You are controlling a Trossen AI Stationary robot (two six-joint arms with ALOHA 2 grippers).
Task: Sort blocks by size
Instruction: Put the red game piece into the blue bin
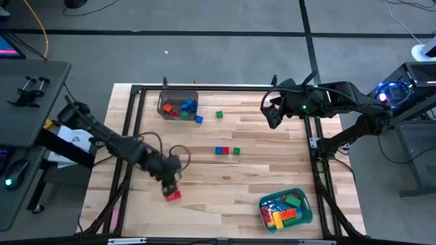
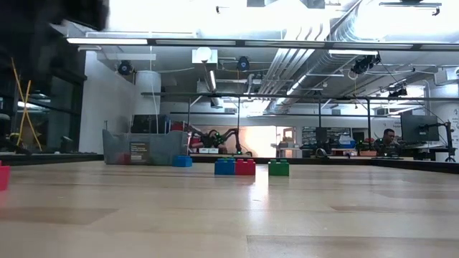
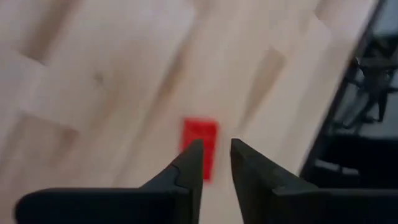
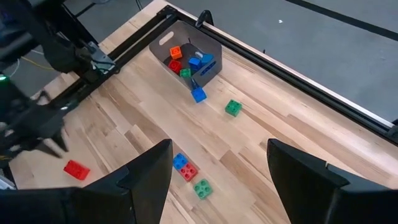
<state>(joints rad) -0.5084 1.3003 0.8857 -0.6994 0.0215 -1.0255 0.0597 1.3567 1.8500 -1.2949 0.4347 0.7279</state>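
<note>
A red block (image 1: 174,196) (image 3: 200,134) lies flat on the wooden table near its left front. My left gripper (image 1: 169,184) (image 3: 216,149) hangs just above it, pointing steeply down, its fingers a narrow gap apart with nothing between them. Mid-table stand a blue and red pair (image 1: 221,150) and a green block (image 1: 236,151). A blue block (image 1: 198,119) and a green one (image 1: 219,115) lie by the grey bin (image 1: 163,102), which holds several blocks. My right gripper (image 1: 272,112) (image 4: 219,146) waits open, raised over the far right.
A teal bin (image 1: 308,204) at the front right holds several longer blocks. A black frame (image 1: 204,87) runs around the table. Bare wood lies between the mid-table blocks and the front edge.
</note>
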